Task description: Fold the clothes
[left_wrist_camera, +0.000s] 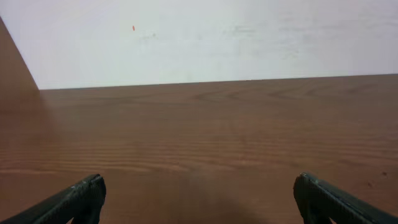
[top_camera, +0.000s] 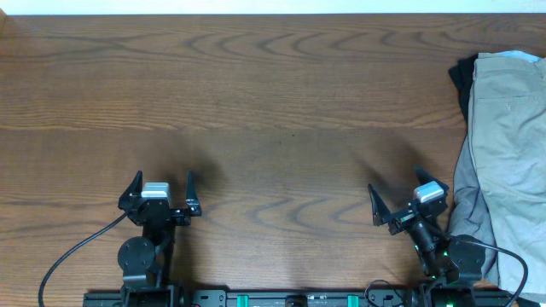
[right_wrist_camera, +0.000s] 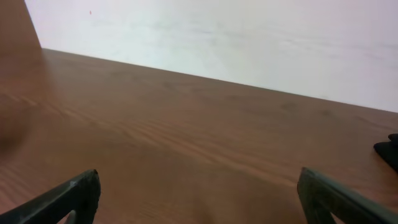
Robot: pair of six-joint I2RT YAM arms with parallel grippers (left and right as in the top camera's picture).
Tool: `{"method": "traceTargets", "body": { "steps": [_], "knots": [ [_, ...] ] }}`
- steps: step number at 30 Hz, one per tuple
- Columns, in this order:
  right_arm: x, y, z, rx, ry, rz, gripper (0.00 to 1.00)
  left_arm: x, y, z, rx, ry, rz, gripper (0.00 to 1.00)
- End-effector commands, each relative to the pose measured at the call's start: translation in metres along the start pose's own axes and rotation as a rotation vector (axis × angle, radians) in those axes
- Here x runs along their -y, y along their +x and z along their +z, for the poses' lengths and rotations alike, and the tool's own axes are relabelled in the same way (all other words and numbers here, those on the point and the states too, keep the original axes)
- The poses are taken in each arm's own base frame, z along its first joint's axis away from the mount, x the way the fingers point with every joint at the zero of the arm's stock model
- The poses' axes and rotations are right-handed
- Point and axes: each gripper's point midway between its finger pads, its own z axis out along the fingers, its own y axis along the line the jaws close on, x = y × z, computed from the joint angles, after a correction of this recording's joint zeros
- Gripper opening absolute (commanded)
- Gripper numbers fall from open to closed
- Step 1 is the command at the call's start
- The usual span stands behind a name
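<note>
Left claw point(top_camera: 163, 178) and right claw point(top_camera: 394, 181) gape empty; shorts point(top_camera: 512, 111) run off the right edge, seemingly heaped.

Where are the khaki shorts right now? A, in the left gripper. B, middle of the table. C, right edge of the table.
C: the shorts lie heaped at the right edge of the table; the left gripper and right gripper are open, holding nothing.

Pale khaki-green shorts point(top_camera: 512, 128), rumpled in a long heap, just right of the right gripper's point(top_camera: 392, 178) spread jaws
</note>
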Motion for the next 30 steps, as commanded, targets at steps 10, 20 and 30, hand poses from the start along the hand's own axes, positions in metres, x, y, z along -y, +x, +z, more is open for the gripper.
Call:
{"method": "traceTargets", "body": {
  "steps": [10, 20, 30],
  "knots": [
    [-0.005, 0.002, 0.001, -0.008, -0.022, 0.012, 0.99, 0.002, 0.014, 0.0, -0.046, 0.011, -0.008, 0.98],
    [-0.005, 0.001, 0.001, -0.005, -0.022, 0.011, 0.99, 0.005, 0.013, 0.0, -0.043, 0.029, -0.017, 0.98],
    [-0.032, -0.006, -0.002, 0.012, -0.183, 0.166, 0.99, 0.04, 0.008, -0.005, -0.06, 0.229, -0.246, 0.98]
  ]
}}
